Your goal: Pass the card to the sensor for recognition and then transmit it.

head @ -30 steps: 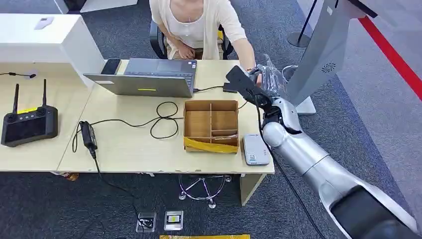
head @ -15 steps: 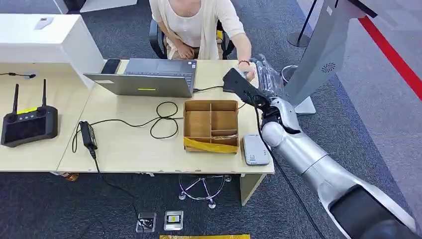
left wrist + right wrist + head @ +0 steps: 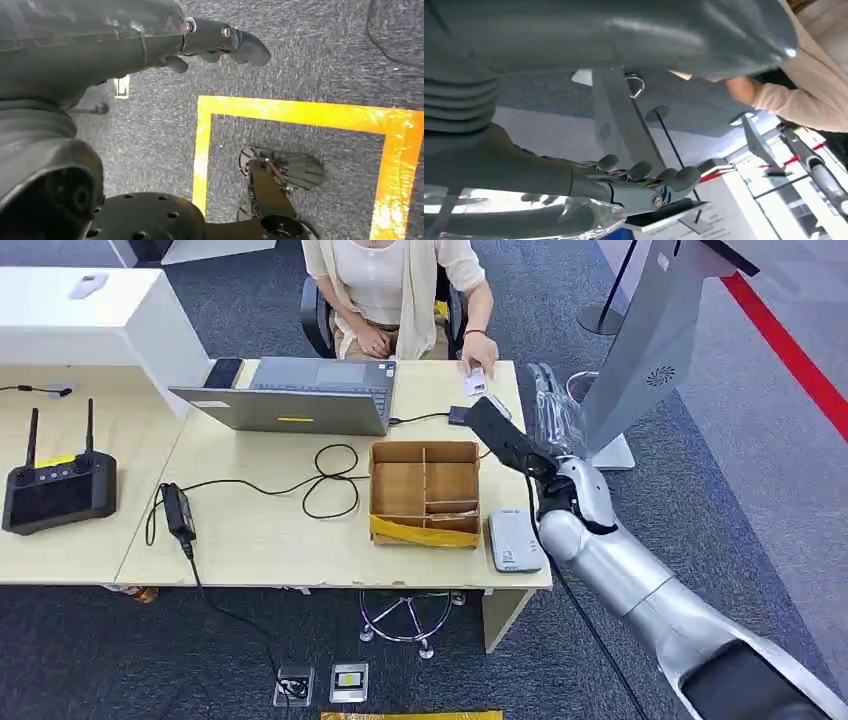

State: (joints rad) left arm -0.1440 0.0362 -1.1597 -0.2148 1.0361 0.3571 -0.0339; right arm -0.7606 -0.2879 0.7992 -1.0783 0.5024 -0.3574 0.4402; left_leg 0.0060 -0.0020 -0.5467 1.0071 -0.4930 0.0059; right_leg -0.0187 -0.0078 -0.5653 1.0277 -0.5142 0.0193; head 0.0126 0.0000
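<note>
A seated person's hand [image 3: 477, 352] holds the small white card [image 3: 475, 381] over the far edge of the desk [image 3: 260, 540]. My right hand [image 3: 498, 433] hovers just short of it, over the desk's right end beside the cardboard box, fingers stretched out and holding nothing; the right wrist view shows the same bare fingers [image 3: 644, 180]. The grey-white sensor pad [image 3: 514, 540] lies flat near the desk's front right corner. My left hand [image 3: 220, 40] hangs over the carpet, fingers apart and holding nothing.
A partitioned cardboard box [image 3: 424, 490] sits left of the sensor. Behind it lie an open laptop [image 3: 300, 395] and looping black cables [image 3: 330, 480]. A power brick [image 3: 178, 510] and a black controller [image 3: 55, 485] lie further left. A grey kiosk [image 3: 650, 340] stands at the right.
The person took the card from my right hand and pulled it back towards their body. My right hand drew back and down towards me, now without the card.
</note>
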